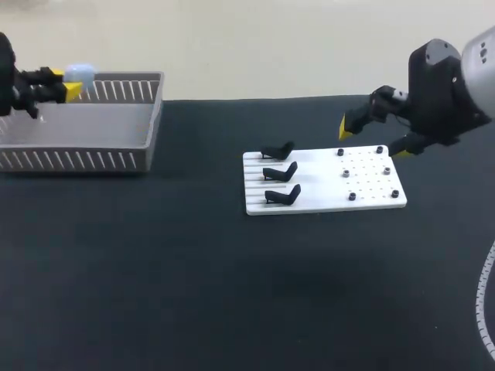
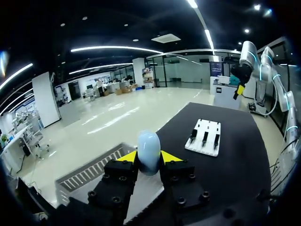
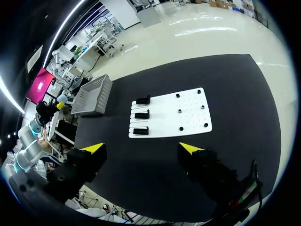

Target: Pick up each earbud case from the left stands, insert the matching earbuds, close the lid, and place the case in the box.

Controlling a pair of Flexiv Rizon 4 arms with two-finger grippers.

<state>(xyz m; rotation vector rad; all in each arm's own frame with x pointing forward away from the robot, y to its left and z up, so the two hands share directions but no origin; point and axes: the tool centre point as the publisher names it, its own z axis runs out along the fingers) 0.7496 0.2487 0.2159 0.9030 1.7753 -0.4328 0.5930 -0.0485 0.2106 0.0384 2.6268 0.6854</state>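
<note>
Earbud case, clamped in the left gripper by the far rim of the box at upper left, could clip that rim and tumble outside if released; right gripper hangs spread, empty

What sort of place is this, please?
Probably a robot test bench: a white perforated fixture plate with three black stands, a grey slatted box, and the yellow-tipped left pincer gripping a pale blue rounded case.
</note>
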